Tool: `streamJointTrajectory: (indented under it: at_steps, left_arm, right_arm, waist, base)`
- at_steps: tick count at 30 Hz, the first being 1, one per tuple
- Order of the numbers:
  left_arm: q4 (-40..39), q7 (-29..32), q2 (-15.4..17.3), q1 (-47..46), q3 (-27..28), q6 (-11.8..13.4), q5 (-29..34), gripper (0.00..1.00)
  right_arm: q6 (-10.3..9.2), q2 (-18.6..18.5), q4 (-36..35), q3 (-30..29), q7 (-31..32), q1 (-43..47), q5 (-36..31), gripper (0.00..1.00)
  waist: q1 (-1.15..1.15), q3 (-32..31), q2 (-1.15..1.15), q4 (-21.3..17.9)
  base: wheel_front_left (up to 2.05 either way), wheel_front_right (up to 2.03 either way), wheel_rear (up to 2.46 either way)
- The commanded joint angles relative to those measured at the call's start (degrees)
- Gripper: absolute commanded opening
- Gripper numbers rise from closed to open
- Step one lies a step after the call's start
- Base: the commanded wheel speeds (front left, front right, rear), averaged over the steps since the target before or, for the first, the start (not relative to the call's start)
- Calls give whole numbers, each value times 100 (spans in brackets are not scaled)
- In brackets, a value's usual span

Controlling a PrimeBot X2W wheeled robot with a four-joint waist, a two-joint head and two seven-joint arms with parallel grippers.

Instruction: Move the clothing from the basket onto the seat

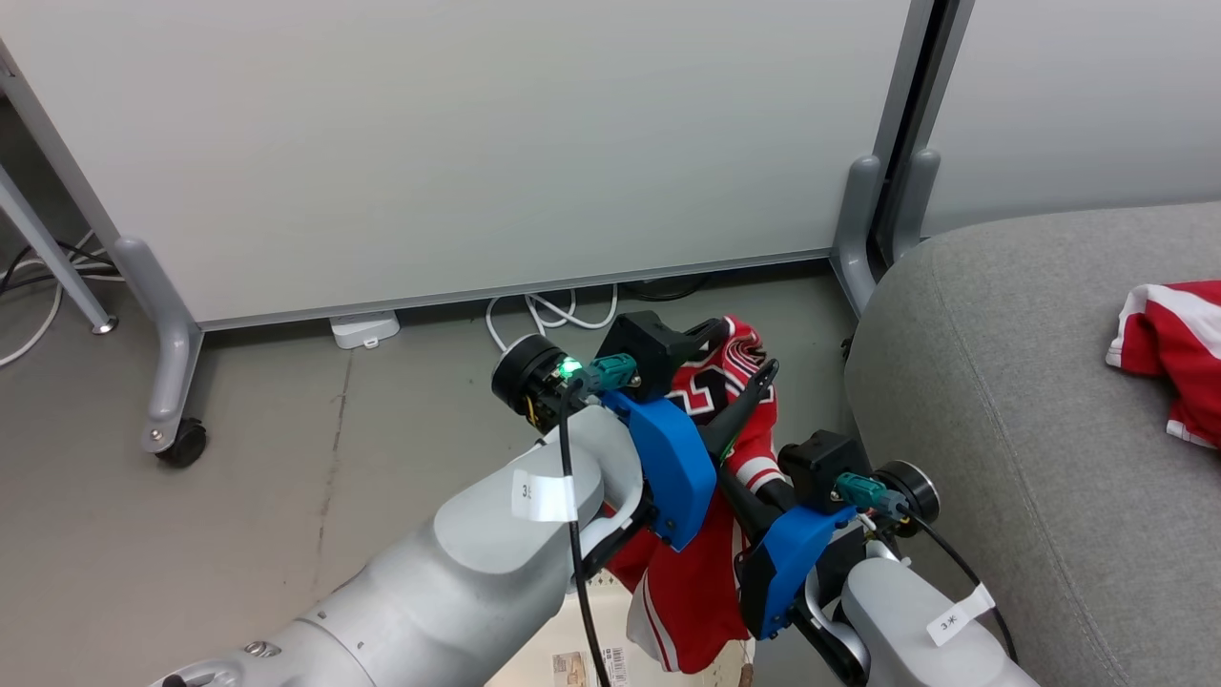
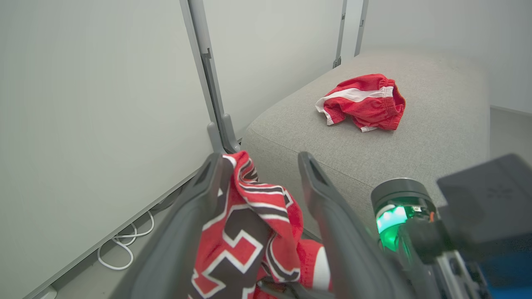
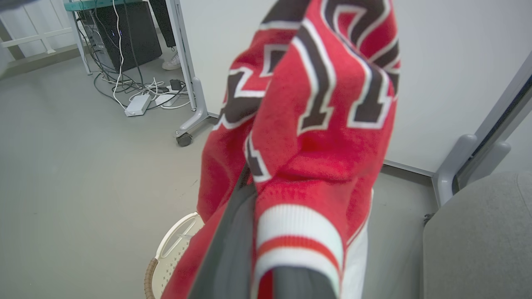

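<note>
right tool (image 3: 243, 199) pinches the lettered jersey (image 1: 696, 592), left tool (image 2: 259, 166) spread; grey seat (image 1: 1002, 382) lies at 3 o'clock, nearer the right tool.

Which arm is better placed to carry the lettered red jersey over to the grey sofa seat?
Probably right. The right hand is shut on the jersey, and the sofa seat lies on the robot's right. The left hand is open, the jersey only draped between its fingers.
</note>
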Motion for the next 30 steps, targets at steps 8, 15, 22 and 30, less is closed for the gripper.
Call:
streamJointTrajectory:
  at_steps: [8,15,22,30]
  left_arm:
    - [115,-223,-1,102,-8,60,-101,100]
    - [306,-439,8,329,193,12,75,100]
    - [-389,-447,356,987,1293,7,904,100]
    - [-1258,-448,678,2068,2601,-43,2007,100]
  right_arm:
    - [1,9,-76,-52,-26,69,-46,0]
    - [1,8,-162,-200,-24,133,-100,0]
    - [1,8,-274,-532,-24,204,-287,0]
    - [1,7,-533,-855,-24,318,-454,0]
  waist:
    - [0,13,0,34]
    - [0,31,0,74]
    - [0,79,0,167]
    - [0,141,0,210]
  base:
    - [0,0,0]
    - [0,0,0]
    - [0,0,0]
    - [0,0,0]
